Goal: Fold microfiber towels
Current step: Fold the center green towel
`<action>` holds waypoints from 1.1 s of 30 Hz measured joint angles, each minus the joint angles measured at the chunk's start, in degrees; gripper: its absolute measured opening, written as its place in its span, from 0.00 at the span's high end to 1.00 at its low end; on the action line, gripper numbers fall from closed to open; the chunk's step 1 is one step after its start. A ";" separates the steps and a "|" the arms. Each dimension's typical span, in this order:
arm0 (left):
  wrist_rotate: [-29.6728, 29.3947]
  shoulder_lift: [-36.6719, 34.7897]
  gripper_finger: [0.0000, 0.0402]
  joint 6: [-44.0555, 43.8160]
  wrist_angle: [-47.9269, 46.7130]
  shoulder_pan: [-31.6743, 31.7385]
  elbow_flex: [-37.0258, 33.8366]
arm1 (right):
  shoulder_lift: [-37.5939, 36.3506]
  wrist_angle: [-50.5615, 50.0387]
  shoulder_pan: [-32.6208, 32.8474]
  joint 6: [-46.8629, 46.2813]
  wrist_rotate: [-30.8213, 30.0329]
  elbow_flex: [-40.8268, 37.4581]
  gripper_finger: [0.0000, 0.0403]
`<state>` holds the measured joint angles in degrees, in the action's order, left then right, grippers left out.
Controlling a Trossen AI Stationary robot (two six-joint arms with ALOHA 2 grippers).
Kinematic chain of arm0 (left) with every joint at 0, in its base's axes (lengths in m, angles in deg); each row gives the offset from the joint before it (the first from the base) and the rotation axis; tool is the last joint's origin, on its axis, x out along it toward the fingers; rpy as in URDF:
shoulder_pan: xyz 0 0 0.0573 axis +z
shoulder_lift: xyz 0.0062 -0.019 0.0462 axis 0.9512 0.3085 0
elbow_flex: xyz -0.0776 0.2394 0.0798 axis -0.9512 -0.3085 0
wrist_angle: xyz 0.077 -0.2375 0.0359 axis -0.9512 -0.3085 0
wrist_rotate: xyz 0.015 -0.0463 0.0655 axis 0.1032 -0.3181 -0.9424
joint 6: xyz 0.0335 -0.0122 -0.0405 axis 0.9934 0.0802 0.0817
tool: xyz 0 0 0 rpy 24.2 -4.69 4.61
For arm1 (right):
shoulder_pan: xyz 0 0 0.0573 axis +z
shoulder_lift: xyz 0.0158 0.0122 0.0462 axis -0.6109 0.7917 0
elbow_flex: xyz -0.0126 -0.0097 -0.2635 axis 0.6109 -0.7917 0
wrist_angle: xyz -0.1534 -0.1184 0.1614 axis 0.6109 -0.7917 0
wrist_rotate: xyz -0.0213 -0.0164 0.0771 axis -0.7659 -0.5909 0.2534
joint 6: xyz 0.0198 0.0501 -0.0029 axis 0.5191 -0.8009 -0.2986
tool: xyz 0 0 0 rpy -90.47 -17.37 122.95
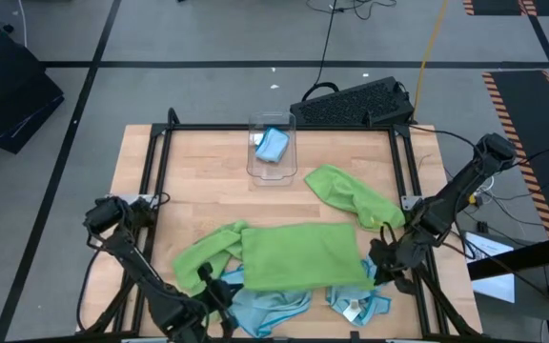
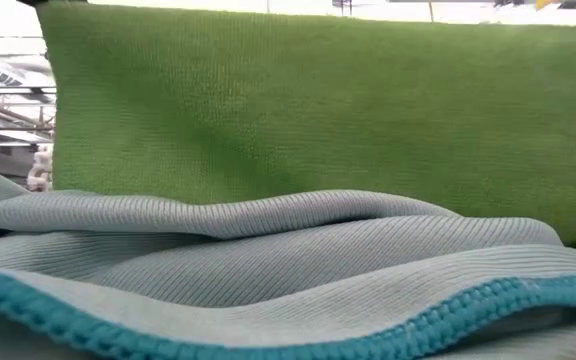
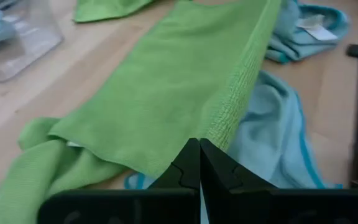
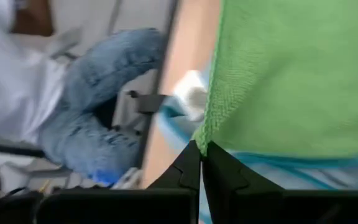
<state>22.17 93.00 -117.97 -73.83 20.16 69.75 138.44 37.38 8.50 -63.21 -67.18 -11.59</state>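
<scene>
A lime green towel (image 1: 303,252) is stretched between my two grippers above the table's near middle; in the low view it hangs like a curtain (image 2: 348,110) behind a light blue towel (image 2: 268,260). My left gripper (image 1: 219,288) is shut on its near left corner and my right gripper (image 1: 379,265) on its near right corner. A second green towel (image 1: 201,259) lies crumpled at the left, and a third (image 1: 351,193) at the far right. Light blue towels (image 1: 274,307) lie bunched on the table near the front edge. My left gripper pinches the green towel's near left corner (image 3: 194,134) between its two shut fingers. The near edge runs taut from the fingers toward the other gripper, lifted off the blue towel; the far part lies on the table. My right gripper pinches the green towel's near right corner (image 4: 202,135) between its two shut fingers, at the hemmed edge. The corner is lifted clear of the blue towel below, and the cloth spreads away from the fingers without sagging.
A clear plastic bin (image 1: 272,143) with a blue towel inside stands at the far middle. A black keyboard (image 1: 355,100) lies beyond the table's far edge. A person in jeans (image 4: 104,99) sits beyond the table in the right wrist view. Bare wood shows at the far left.
</scene>
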 joint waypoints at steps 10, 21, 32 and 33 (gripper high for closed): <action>-0.29 -0.07 1.00 -8.05 -3.75 4.04 -5.80 | -0.42 -7.06 -3.52 -0.67 -11.05 0.00 0.99; 1.13 -0.07 1.00 -12.35 -4.42 6.95 -10.40 | -0.42 -14.58 -3.50 0.09 -28.27 0.00 0.99; -2.17 -0.07 1.00 -12.89 -4.29 7.72 -10.40 | 3.27 -14.72 -4.84 0.35 -34.97 0.00 0.99; -2.17 -0.07 1.00 -12.90 -4.25 7.75 -10.40 | 3.88 -14.71 -5.04 0.57 -34.97 0.00 0.99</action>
<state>20.00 92.93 -130.87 -78.08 27.91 59.35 142.32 22.67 3.46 -62.64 -102.15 -11.59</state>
